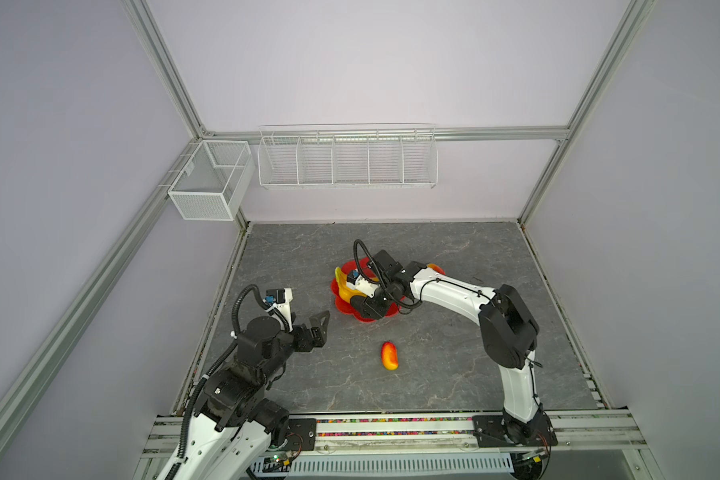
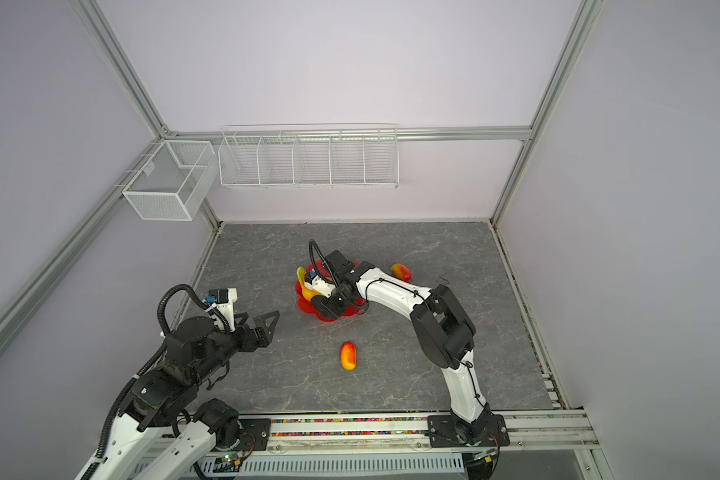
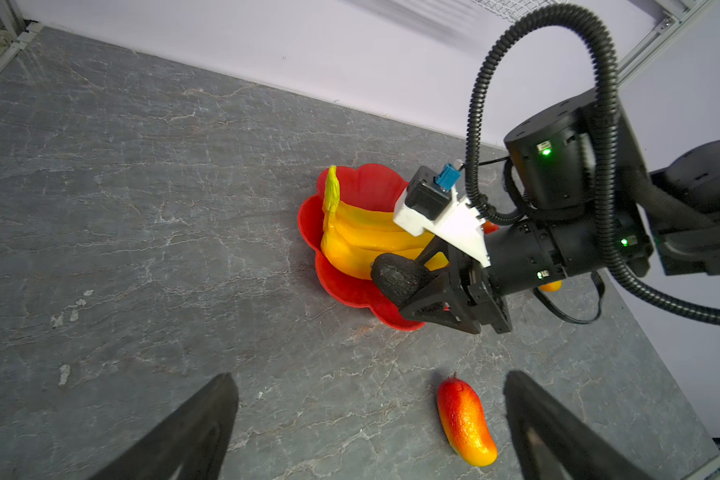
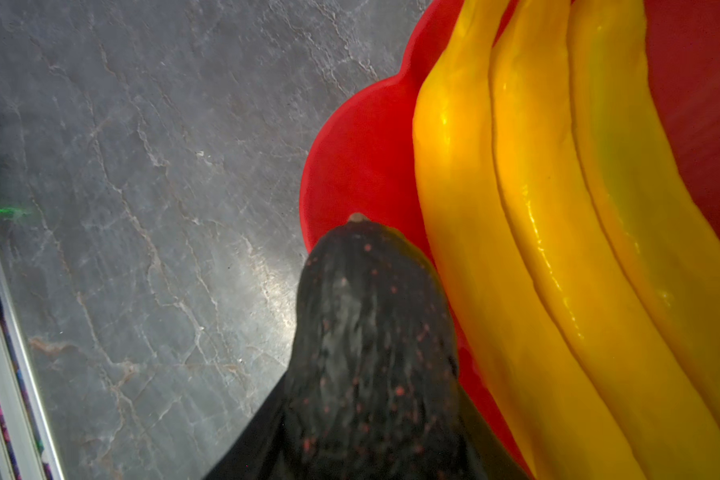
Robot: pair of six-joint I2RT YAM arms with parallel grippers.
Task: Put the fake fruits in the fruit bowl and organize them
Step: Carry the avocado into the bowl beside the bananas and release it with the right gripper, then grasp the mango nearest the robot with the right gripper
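The right gripper [image 3: 420,282] reaches in over the near rim of the red flower-shaped bowl [image 1: 344,311], its jaws closed tight on a dark, pebbly avocado [image 3: 391,274]. In the right wrist view the avocado [image 4: 371,340] hangs over the bowl's scalloped edge [image 4: 350,166], its stem end pointing away from the gripper, just beside the banana bunch [image 4: 537,208]. It may be touching the bowl's wall, though no view settles that.

The glossy yellow banana bunch [image 1: 344,289] lies inside the bowl, across its left half in both top views, with its greenish stem standing up at the far left petal [image 3: 332,191].

Two red-and-yellow mangoes sit outside the bowl on the grey stone-patterned table [image 1: 454,374]. One mango [image 1: 389,356] lies alone in front of the bowl, well apart from it. The other mango [image 2: 400,272] lies just beyond the bowl's far right side, partly behind the right arm.

The left gripper [image 1: 323,326] hovers above the table to the left of the bowl, apart from it, with its jaws spread wide and nothing between them. In the left wrist view its two dark fingers [image 3: 208,419] frame the front mango [image 3: 466,419].
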